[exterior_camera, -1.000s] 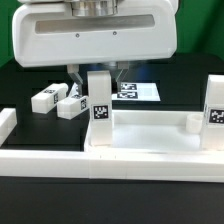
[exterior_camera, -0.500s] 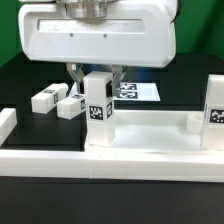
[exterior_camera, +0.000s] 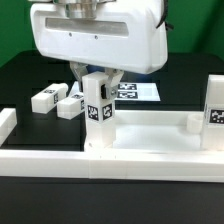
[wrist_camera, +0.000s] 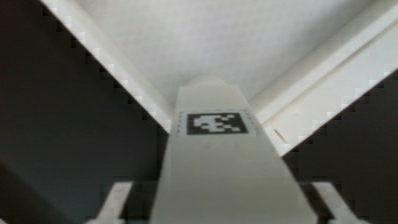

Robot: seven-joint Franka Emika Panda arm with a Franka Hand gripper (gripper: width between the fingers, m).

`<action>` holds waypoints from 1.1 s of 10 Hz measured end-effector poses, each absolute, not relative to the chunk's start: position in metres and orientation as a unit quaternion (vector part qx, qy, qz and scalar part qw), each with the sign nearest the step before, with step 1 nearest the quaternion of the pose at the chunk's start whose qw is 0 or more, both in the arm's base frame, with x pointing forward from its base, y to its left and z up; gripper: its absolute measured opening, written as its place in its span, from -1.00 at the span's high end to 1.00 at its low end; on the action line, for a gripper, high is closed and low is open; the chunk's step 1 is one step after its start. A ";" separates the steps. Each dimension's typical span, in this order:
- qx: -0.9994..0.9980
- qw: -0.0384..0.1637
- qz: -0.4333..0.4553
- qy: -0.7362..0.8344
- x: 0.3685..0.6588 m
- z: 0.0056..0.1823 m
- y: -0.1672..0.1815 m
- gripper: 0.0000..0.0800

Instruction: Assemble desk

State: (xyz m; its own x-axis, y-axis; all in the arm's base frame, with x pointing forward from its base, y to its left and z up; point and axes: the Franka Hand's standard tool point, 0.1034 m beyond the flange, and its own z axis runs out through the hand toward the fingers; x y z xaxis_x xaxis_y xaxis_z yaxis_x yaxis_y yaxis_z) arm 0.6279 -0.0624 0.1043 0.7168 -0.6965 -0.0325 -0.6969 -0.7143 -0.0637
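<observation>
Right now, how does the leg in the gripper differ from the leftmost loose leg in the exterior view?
The gripped leg stands upright at the panel's corner; the loose leg lies flat on the table. The gripper clamps the gripped leg; nothing holds the loose leg. Both are short, white, square-section, with black-and-white tags.

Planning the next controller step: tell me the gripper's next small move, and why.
Probably let go of the leg at the near corner of the panel. The gripper clamps the leg's top from both sides, the leg stands upright on that corner, and its tag face looks slightly turned, not square with the rim.
</observation>
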 end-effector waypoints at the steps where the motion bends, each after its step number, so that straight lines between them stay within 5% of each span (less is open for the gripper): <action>1: -0.930 0.036 0.003 0.366 0.628 0.104 -0.062 0.24; 2: -0.934 0.036 0.002 0.357 0.628 0.104 -0.062 0.24; 4: -0.944 0.035 0.002 0.329 0.628 0.104 -0.060 -0.52; 11: -0.999 0.028 -0.010 -0.043 0.628 0.102 -0.054 -0.62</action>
